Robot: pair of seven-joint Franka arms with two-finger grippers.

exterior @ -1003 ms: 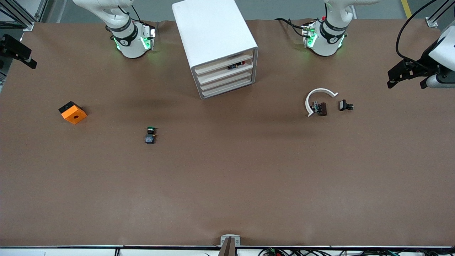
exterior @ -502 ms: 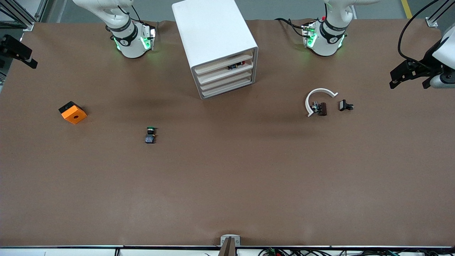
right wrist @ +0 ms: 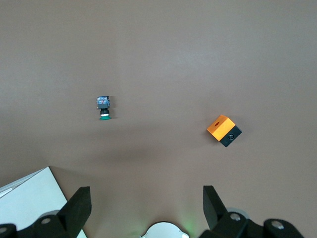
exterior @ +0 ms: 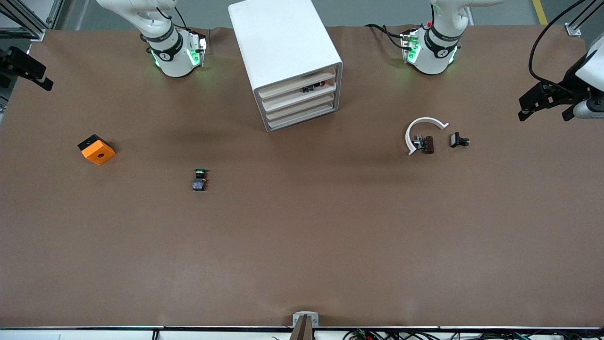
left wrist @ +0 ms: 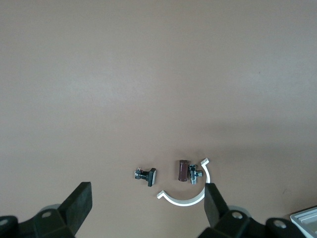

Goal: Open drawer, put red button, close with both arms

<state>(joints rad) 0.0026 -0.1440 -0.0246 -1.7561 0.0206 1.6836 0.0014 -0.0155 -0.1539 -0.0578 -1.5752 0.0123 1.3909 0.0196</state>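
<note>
My left gripper has drifted a little toward its end of the brown table, fingers wide and empty; my right gripper, also wide and empty, has edged inward at its end. Nearest the front camera lies the green-capped switch, then the orange block, the white ring and the black clip. Farther off, the cabinet holds the red button in the second drawer from the top, shut. Grey floor shows past the table.
</note>
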